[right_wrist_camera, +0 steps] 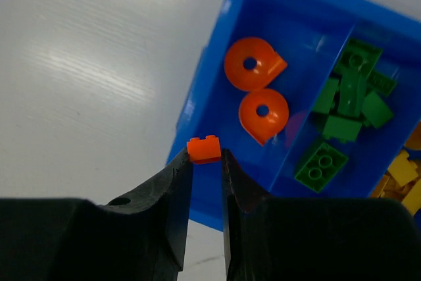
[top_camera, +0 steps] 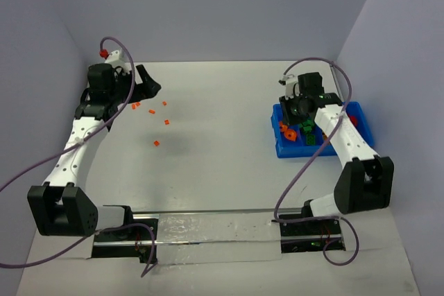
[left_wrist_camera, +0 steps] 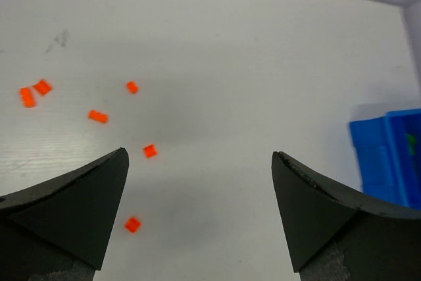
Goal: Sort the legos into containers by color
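Slippage seems possible: right end effector (right_wrist_camera: 207,160) pinches orange brick (right_wrist_camera: 204,149) by its very tips, bin (right_wrist_camera: 200,100) at one o'clock; left end effector (left_wrist_camera: 198,154) gapes empty.

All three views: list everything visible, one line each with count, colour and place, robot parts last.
table: one, white, under everything.
blue bin: one, bright blue, table's right side, divided into compartments.
loose orange bricks: six, orange, scattered on the table's left side.
orange round pieces: two, orange, bin's end compartment.
green bricks: several, green, next compartment.
yellow bricks: several, yellow, compartment beyond, mostly cut off.
held orange brick: one, orange, pinched over the bin's edge.
left gripper: one, black, open, near the loose orange bricks.
right gripper: one, black, shut on the held orange brick.
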You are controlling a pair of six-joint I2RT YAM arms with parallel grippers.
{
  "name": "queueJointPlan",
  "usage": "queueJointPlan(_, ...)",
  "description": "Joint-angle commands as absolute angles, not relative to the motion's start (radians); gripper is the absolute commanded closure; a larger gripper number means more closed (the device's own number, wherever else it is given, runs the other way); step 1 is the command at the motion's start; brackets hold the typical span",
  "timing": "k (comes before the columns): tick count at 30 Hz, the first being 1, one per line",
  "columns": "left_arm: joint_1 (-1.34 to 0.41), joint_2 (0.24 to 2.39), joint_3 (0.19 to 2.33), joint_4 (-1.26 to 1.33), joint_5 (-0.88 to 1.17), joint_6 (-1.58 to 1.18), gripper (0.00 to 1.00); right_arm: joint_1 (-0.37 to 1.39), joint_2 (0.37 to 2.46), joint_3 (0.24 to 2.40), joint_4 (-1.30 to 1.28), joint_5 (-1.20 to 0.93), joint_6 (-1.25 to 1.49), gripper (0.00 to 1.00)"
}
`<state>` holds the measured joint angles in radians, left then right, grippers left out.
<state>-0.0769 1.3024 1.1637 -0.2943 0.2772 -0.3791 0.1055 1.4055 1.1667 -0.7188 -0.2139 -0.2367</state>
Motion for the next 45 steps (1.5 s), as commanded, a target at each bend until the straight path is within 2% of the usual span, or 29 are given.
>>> queueJointPlan(1,-0.078,1.337,1.166,-0.422,0.136,-0.182,0.01,0.102,1.496,1.173,-0.821,-0.108,-0.292,1.0)
queueJointPlan(6,-0.078,1.34,1.146,-0.516,0.205,-0.009,0.01,0.1,1.592,1.203,-0.817,-0.062,-0.281,1.0)
queueJointPlan(9,-0.085,1.344,1.129,-0.542,0.193,0.06,0.02,0.099,1.62,1.223,-0.826,-0.064,-0.272,0.91)
queueJointPlan(11,-0.091,1.372,1.119,-0.583,0.172,0.105,0.1,0.1,1.648,1.244,-0.841,-0.067,-0.267,0.77)
queueJointPlan(14,-0.098,1.399,1.095,-0.607,0.163,0.151,0.18,0.1,1.663,1.261,-0.848,-0.069,-0.264,0.6)
queueJointPlan(15,-0.098,1.399,1.088,-0.613,0.163,0.152,0.18,0.1,1.663,1.261,-0.848,-0.071,-0.264,0.6)
queueJointPlan(17,-0.106,1.416,1.07,-0.631,0.164,0.195,0.24,0.1,1.667,1.276,-0.858,-0.071,-0.262,0.46)
queueJointPlan(20,-0.115,1.431,1.051,-0.638,0.158,0.217,0.32,0.1,1.663,1.287,-0.868,-0.075,-0.262,0.4)
queueJointPlan(23,-0.13,1.44,1.036,-0.632,0.147,0.233,0.36,0.1,1.657,1.3,-0.881,-0.084,-0.259,0.39)
queueJointPlan(27,-0.16,1.465,1.018,-0.611,0.151,0.27,0.41,0.101,1.646,1.341,-0.911,-0.106,-0.25,0.33)
queueJointPlan(29,-0.173,1.487,1.009,-0.591,0.147,0.285,0.43,0.101,1.638,1.358,-0.918,-0.118,-0.247,0.26)
queueJointPlan(32,-0.193,1.522,1.001,-0.548,0.146,0.315,0.45,0.103,1.625,1.376,-0.926,-0.134,-0.243,0.23)
queueJointPlan(45,-0.204,1.673,1.016,-0.469,0.162,0.405,0.47,0.103,1.602,1.367,-0.928,-0.169,-0.236,0.21)
